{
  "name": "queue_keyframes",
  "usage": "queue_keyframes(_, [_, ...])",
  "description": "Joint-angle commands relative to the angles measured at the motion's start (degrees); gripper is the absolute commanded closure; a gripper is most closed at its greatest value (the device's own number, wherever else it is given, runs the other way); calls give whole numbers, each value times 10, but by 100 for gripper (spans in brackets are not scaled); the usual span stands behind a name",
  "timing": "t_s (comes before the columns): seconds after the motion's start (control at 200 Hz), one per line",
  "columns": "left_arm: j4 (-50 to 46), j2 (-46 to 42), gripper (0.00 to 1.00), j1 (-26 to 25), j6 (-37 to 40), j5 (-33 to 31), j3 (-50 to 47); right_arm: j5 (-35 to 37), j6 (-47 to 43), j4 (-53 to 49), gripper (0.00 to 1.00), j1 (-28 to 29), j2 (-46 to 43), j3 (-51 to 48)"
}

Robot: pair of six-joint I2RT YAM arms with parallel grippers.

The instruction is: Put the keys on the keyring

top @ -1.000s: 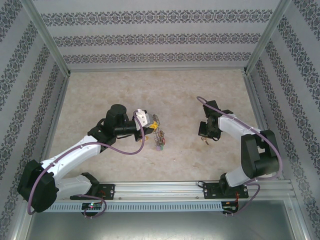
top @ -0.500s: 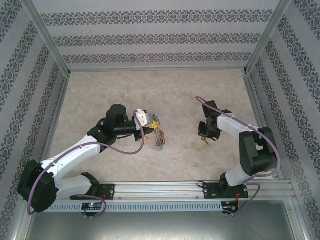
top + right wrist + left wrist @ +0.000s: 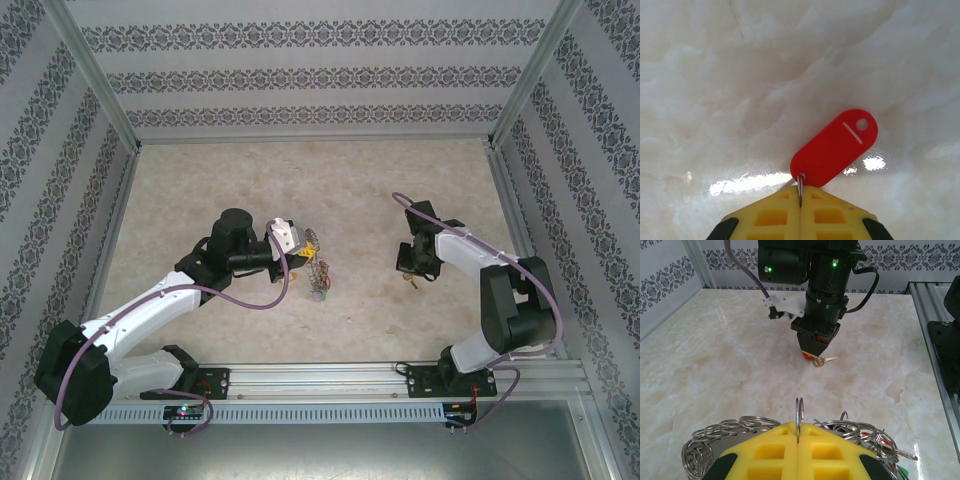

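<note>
Since a second ago the right arm's (image 3: pixel 510 300) elbow has shifted slightly. Its claw, the left arm and the keyring are where they were.

**Overhead view.** There are two arms and two claws. The left claw (image 3: pixel 303 241) is left of centre, with the keyring (image 3: pixel 318 270) at its tip as a small tangle above the tabletop (image 3: pixel 300 180). The right claw (image 3: pixel 410 272) is right of centre, well apart from the keyring, with a tan speck at its tip. Neither grip can be made out from here.

**Left wrist view.** The left claw (image 3: pixel 799 437), at the lower edge, has its yellow pads pressed together on one thin ring standing edge-on. One keyring (image 3: pixel 735 427) spreads behind them as many overlapping silver loops, too crowded to count. In the upper centre, the right claw (image 3: pixel 817 346) points down at the tabletop. One brass key (image 3: pixel 824 360) lies at its tip beside a sliver of red.

**Right wrist view.** The right claw (image 3: pixel 800 199) is clamped on one small wire loop. That loop carries one red tag (image 3: pixel 835 147), which lies flat on the marble. The key blade is hidden here.
</note>
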Motion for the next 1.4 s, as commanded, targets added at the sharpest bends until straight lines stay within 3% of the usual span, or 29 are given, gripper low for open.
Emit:
queue_keyframes(0.0, [11,-14,100,-4,-7,5,6,-36,-31,8,100,8,-57,-9])
queue_keyframes(0.145, [17,-10,100,-4,-8,6,7,-106,-106,69,100,25,-175,-39])
queue_keyframes(0.355, [32,-1,100,-4,-13,16,10,-283,-235,183,100,51,-348,-100])
queue_keyframes(0.56, [37,5,100,-5,-19,33,12,-367,-342,264,100,90,-447,-155])
queue_keyframes(1.049, [43,28,100,-12,-26,65,20,-281,-512,243,100,218,-391,-83])
queue_keyframes(1.394, [70,36,100,-15,-47,56,16,-332,-526,250,100,251,-323,-35])
